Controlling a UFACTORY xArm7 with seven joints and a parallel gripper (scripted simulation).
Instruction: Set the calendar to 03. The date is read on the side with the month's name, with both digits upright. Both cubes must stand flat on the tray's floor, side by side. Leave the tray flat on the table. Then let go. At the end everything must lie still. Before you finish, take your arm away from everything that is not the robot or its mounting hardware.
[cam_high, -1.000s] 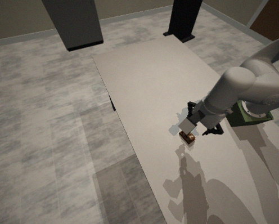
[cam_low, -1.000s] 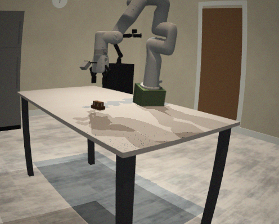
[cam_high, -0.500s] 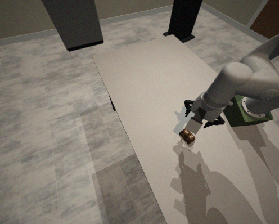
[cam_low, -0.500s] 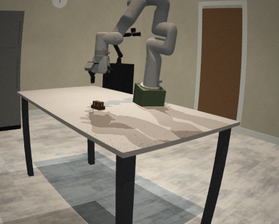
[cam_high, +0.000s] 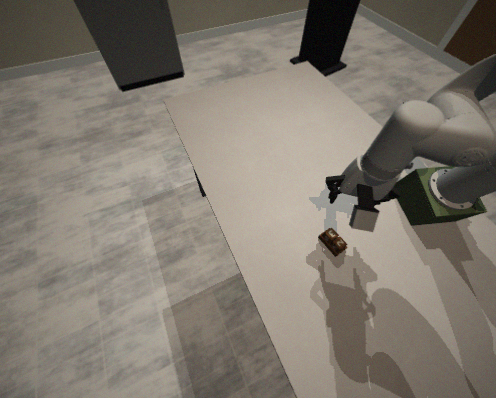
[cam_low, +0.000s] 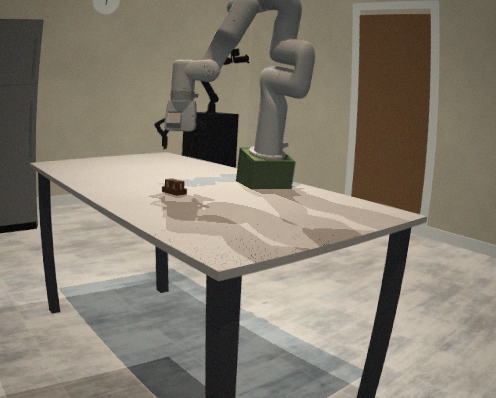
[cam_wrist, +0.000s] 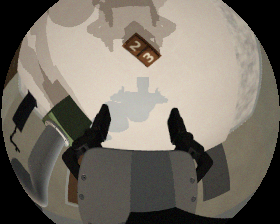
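The small brown calendar tray (cam_high: 326, 246) (cam_low: 174, 191) lies on the table, set at an angle in the wrist view. Two brown cubes sit side by side in it. One cube (cam_high: 340, 243) (cam_wrist: 135, 46) shows a pale 2 on top; the other cube (cam_high: 332, 234) (cam_wrist: 149, 57) shows a pale 3 on top. In the exterior view their side faces bear pale marks too small to read. The month's name cannot be read. My gripper (cam_wrist: 139, 113) is open and empty, high above the table and off to one side of the tray, touching nothing.
The arm's green base block (cam_high: 427, 200) (cam_low: 266, 172) (cam_wrist: 69, 118) stands on the table (cam_high: 250, 150) (cam_low: 100, 172). A grey cabinet (cam_high: 132, 40) (cam_low: 17, 125) and a black stand (cam_high: 330, 32) (cam_low: 212, 137) are beyond the table. Arm shadows fall around the tray.
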